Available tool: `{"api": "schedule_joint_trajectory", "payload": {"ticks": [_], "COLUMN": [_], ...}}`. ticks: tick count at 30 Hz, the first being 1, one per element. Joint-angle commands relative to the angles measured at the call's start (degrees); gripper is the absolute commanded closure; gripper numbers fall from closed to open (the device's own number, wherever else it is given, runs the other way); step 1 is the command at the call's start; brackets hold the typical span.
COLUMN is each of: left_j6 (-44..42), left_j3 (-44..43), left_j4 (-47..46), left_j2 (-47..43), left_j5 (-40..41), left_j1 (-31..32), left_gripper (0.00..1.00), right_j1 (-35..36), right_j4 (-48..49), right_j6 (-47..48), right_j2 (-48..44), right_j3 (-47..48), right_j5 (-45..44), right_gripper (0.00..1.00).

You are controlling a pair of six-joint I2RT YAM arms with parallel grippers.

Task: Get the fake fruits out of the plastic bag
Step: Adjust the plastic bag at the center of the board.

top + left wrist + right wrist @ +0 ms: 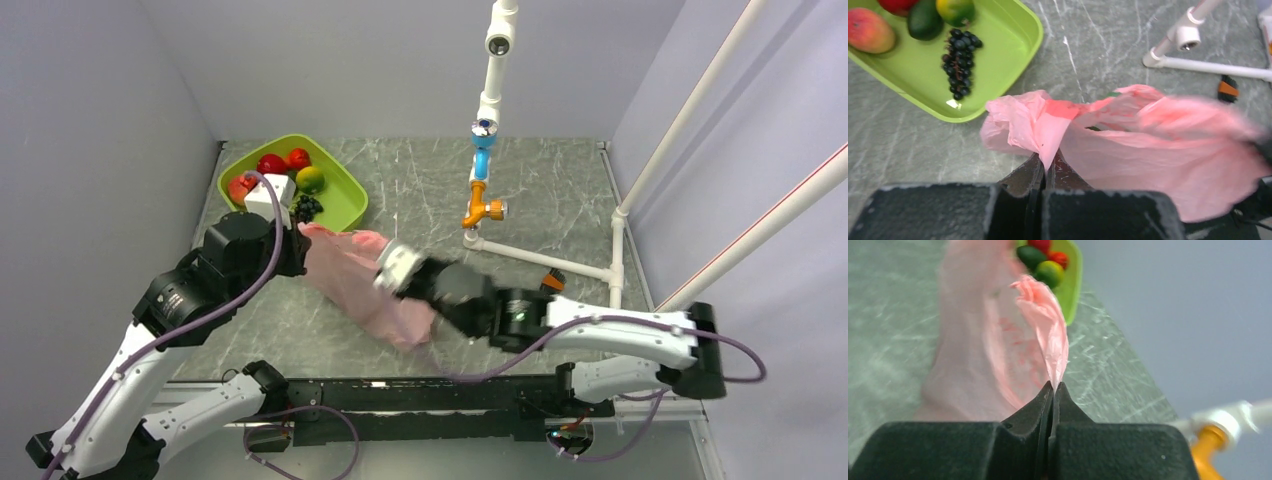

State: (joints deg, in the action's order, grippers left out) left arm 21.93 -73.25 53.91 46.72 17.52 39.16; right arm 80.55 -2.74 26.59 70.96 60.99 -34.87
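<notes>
Holding thin translucent pink plastic bag (345,275) between arms, near lime-green plastic tray (343,200): left gripper (1045,161) clamped on one bunched edge, right gripper (1054,388) on another. No fake fruits visible in bag; probably inside. Step: emptying. Next: upend, shake gently.

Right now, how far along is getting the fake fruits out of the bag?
Done: left gripper and right gripper are each shut on the plastic bag. In hand: holding it spread between them beside the green tray. Left: getting the fruits out; the bag's contents are not visible.
</notes>
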Motion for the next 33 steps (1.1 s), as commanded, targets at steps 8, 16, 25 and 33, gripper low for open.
{"api": "schedule_joint_trajectory", "payload": {"ticks": [8, 16, 25, 33], "left_j6": [-9.77, -8.89, -4.76, -2.88], "left_j3": [-14.81, -4.11, 3.29, 3.18], "left_j4": [0.39, 0.16, 0.47, 1.16], "left_j2": [14.41, 9.43, -2.96, -3.79], "left_j5": [-6.9, -25.68, -31.18, -28.54], "left_j1": [-12.21, -13.62, -13.58, -13.58], "left_gripper": [1.0, 1.0, 1.0, 1.0], "right_j1": [-16.39, -16.31, -16.31, -16.33], "right_j4": [-6.79, -20.27, -31.12, -31.61], "right_j6": [-9.54, -27.93, -34.05, -34.1], "right_j2": [-18.3, -24.63, -21.58, -16.3], "right_j3": [2.14, -4.46, 1.52, 13.49], "right_j5": [4.63, 9.87, 35.92, 27.66], "right_gripper": [1.0, 0.92, 0.41, 0.08]}}
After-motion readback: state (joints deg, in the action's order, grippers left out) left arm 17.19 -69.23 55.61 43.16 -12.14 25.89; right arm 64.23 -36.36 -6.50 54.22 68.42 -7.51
